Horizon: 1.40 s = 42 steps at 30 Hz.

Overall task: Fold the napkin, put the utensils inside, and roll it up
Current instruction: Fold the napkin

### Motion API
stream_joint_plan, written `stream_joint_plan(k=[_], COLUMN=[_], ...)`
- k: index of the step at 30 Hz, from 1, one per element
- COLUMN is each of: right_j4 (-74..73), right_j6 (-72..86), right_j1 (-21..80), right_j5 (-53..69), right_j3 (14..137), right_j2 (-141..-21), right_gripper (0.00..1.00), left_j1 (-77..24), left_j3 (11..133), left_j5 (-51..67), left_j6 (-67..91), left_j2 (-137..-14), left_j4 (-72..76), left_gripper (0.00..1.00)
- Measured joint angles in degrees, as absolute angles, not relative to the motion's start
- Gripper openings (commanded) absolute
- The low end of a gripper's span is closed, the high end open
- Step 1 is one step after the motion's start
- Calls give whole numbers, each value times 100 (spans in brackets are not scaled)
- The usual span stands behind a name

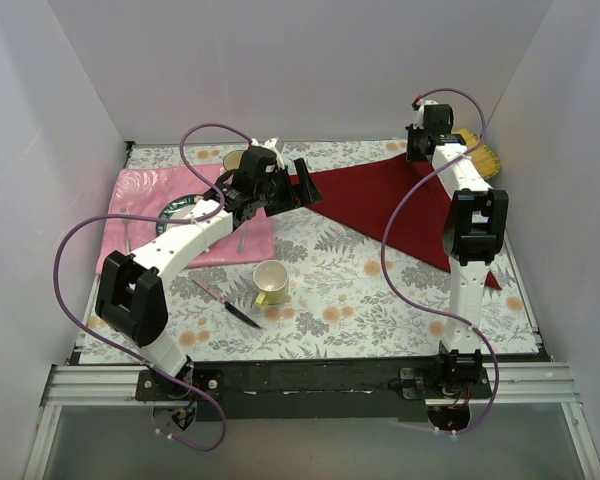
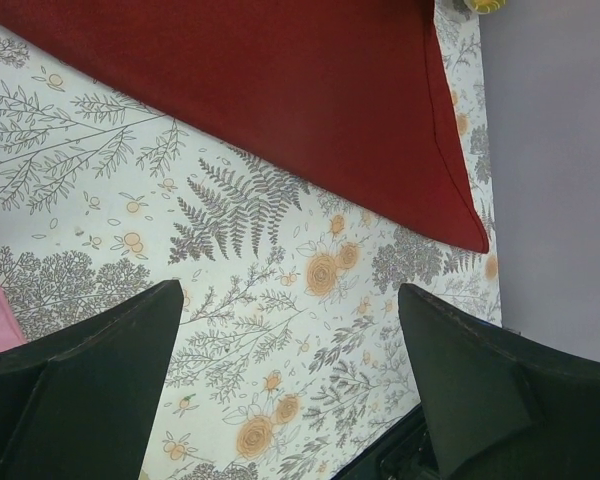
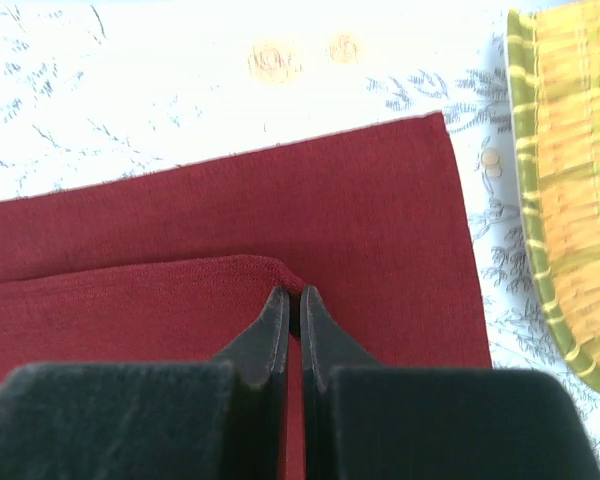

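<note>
The dark red napkin (image 1: 380, 205) lies on the right half of the table, folded over on itself. My right gripper (image 1: 421, 143) is shut on a corner of the napkin (image 3: 230, 300) and holds that top layer over the lower layer, near the far right corner. My left gripper (image 1: 302, 187) is open and empty, above the napkin's left tip; in the left wrist view the napkin (image 2: 280, 100) lies beyond its spread fingers (image 2: 90, 390). The black-handled knife (image 1: 226, 304) lies near the front left. A thin fork (image 1: 242, 237) lies on the pink cloth, partly hidden by my left arm.
A yellow cup (image 1: 270, 282) stands at front centre. A pink patterned cloth (image 1: 140, 200) with a plate (image 1: 176, 215) lies at the left. A second cup (image 1: 234, 160) stands behind my left gripper. A yellow ribbed basket (image 1: 477, 152) sits in the far right corner. White walls enclose the table.
</note>
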State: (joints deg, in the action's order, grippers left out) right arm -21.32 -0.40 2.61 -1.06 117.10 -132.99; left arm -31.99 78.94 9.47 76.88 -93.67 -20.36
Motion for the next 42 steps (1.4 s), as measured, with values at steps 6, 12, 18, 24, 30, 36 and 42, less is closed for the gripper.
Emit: stream_joint_plan(k=[6,12,18,24,30,36,42], right_j4=[-2095,-2086,-2040,-2001,-1894,-1822,-1765], right_j6=[-38,80,163,176,244,283,283], right_j1=[235,152,75,21,-115,-200,-220], right_j5=[-84,-84,-86,-67,-64,30,191], right_j3=[11972,12003,12025,12132,12164,12313,12486], right_j2=[-13482,-13618,-13640,-13673,-13684,-13788,-13979], right_gripper=[1,1,1,1,1,1,1], left_j1=[-3199,-3199,-3199,-3199,-3199,-3199,-3199], left_j3=[7946,7968,7968,8007,8049,8051,8051], left_j5=[947,947,947,947,950,950,952], left_j6=[7690,7688,7684,7684,7684,7684,7684], left_j2=[-9378,-9430,-9432,-9445,-9448,-9448,-9454], left_j4=[-2058,-2058,-2058,-2060,-2056,-2056,-2058], left_gripper=[90,90,90,90,90,90,90])
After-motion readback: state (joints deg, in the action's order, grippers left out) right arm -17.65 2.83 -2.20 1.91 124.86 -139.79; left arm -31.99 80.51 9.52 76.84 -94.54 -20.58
